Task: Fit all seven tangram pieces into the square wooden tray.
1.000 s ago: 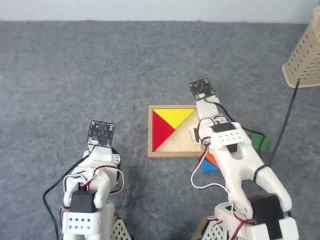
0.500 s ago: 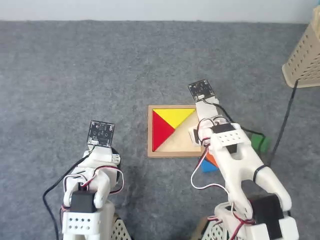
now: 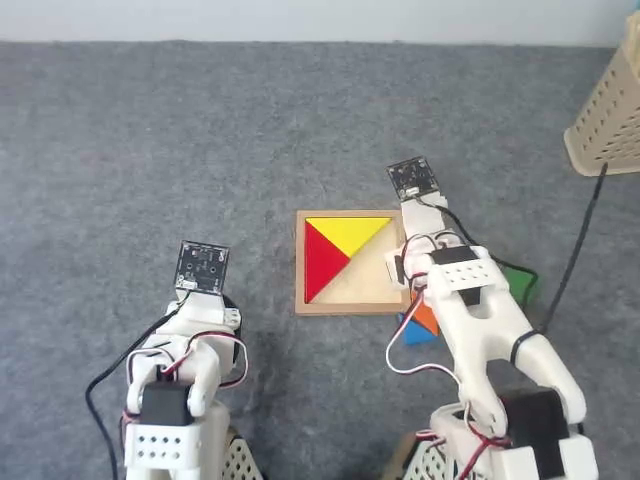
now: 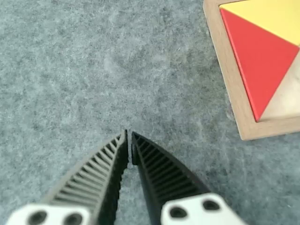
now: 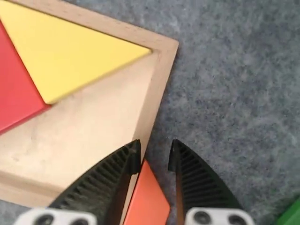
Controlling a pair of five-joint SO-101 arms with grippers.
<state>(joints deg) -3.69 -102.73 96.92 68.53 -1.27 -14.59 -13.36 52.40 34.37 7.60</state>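
On the grey carpet (image 3: pixel 150 130), the right gripper (image 5: pixel 154 152) hangs slightly parted, apparently empty, over the tray (image 3: pixel 300 265) rim above the orange piece (image 5: pixel 147 197) just beside it, so a grab may snag the rim, while the left gripper (image 4: pixel 129 136) rests closed, empty.

Overhead camera looks down; both close wrist cameras share the tray (image 3: pixel 300 265).

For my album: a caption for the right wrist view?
Right gripper above the wooden tray's rim, an orange piece beneath it, yellow triangle and red triangle inside.
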